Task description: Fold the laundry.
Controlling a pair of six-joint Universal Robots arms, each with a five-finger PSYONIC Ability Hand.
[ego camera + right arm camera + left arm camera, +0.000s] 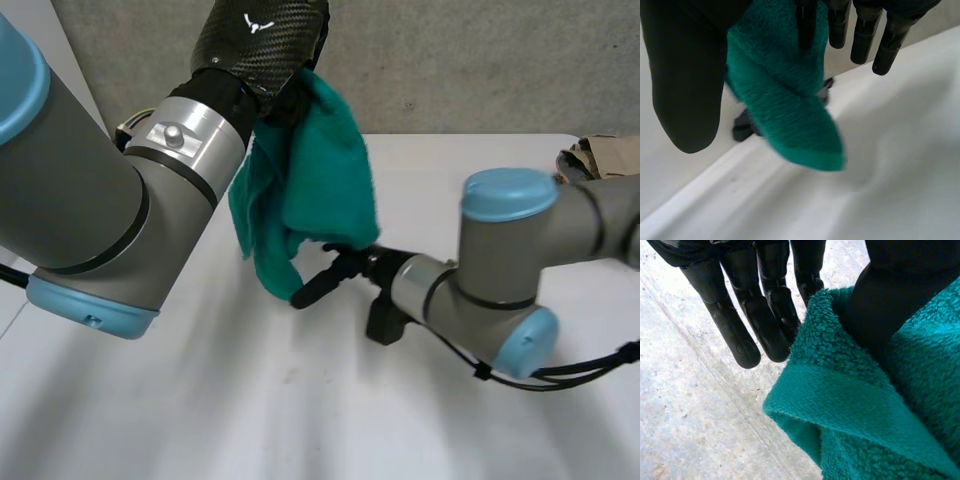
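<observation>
One teal terry towel (320, 170) hung over white surface (300, 410), top edge pinched betw. thumb & fingers of raised left hand (262, 45). Right hand (322, 282) pinched lower corner. Open room below; one brown crumpled paper (603, 155) at far edge.

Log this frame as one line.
teal towel: hanging bunched above white table | left robot hand: pinches its top | right robot hand: pinches its lower end | fold: not yet made

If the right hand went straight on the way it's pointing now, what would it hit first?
The green towel. Its lower end, hanging from the left hand, sits right at the right hand; whether they touch yet is unclear.
</observation>
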